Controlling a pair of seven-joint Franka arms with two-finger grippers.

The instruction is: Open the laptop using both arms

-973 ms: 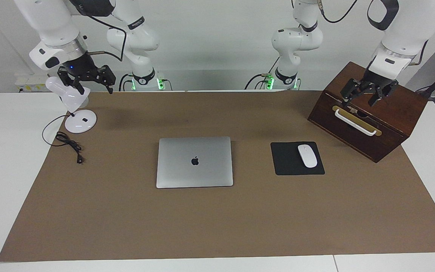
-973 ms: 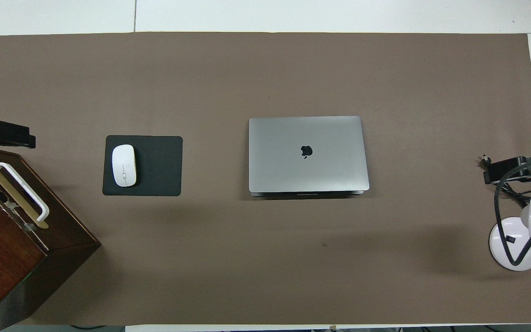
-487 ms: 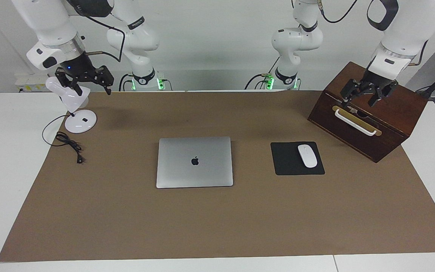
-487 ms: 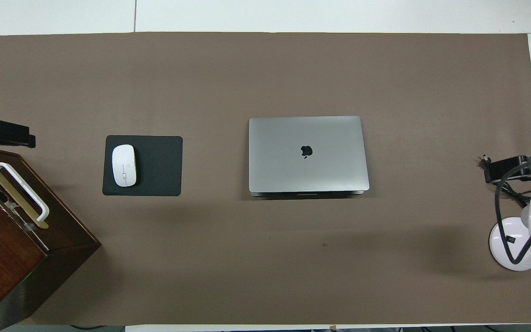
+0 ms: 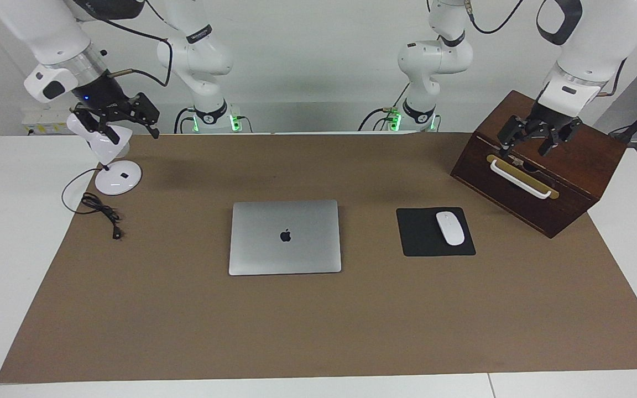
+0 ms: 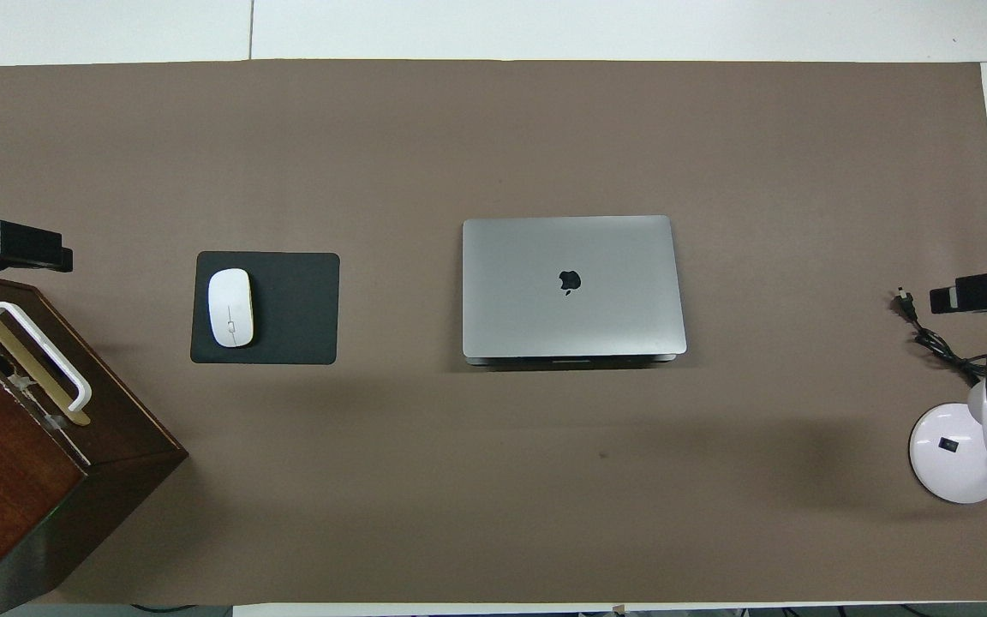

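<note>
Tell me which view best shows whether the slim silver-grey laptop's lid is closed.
The overhead view: the slim silver-grey laptop shows its robot-facing edge there, lid flat on the base. The facing view shows only the lid top and logo.

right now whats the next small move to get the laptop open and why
Probably bring both grippers in toward the laptop. It lies shut mid-mat, untouched; the left gripper hangs open over the wooden box, the right gripper over the lamp.
</note>
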